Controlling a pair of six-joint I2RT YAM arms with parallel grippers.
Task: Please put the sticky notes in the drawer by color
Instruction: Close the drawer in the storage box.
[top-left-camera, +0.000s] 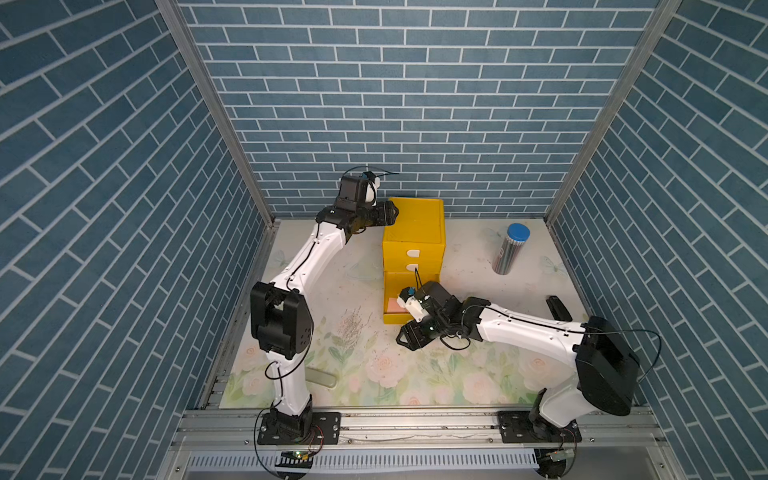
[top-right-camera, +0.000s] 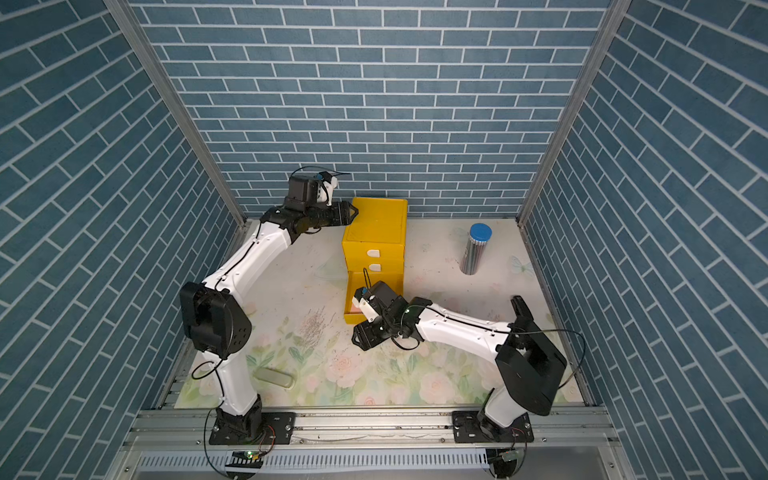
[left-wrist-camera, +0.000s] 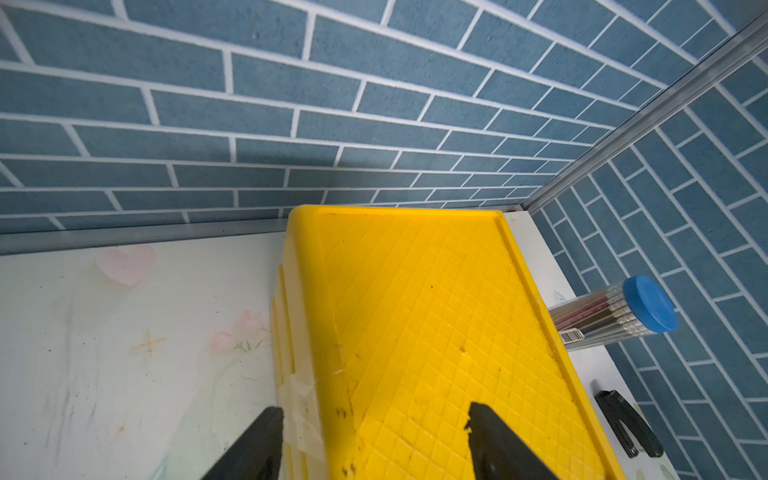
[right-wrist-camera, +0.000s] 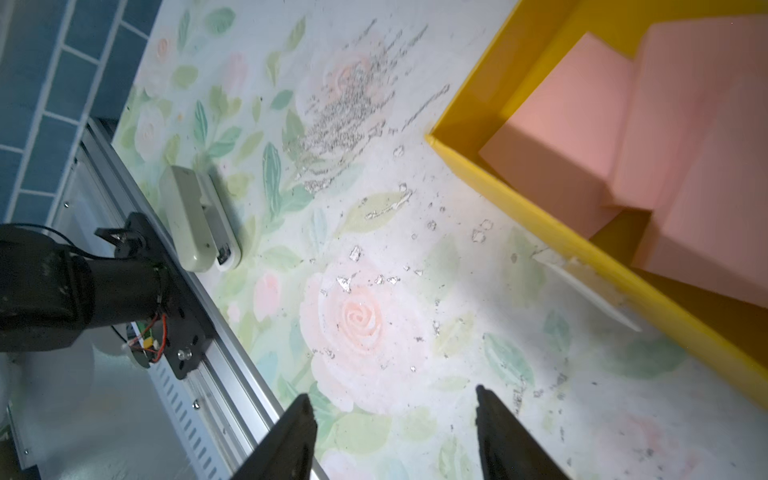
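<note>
left gripper (left-wrist-camera: 374, 407): jaws spread, top side edge of yellow drawer cabinet (top-left-camera: 413, 232) between them, contact unclear | right gripper (right-wrist-camera: 392, 392): jaws spread above floral mat (right-wrist-camera: 361, 316), nothing between | pink sticky notes (right-wrist-camera: 582, 124): inside pulled-out bottom drawer (right-wrist-camera: 685, 324), ahead and to one side of right jaws, apart from them

Front middle: bare counter (top-left-camera: 374, 374) between open bottom drawer (top-left-camera: 395, 319) and front edge.
Back middle: yellow cabinet (top-left-camera: 415, 224) blocks.
Back right corner: blue-capped cylinder (top-left-camera: 510, 249) upright.
Front left: grey-green case (top-left-camera: 322, 379).
Right edge: black object (top-left-camera: 558, 308).
</note>
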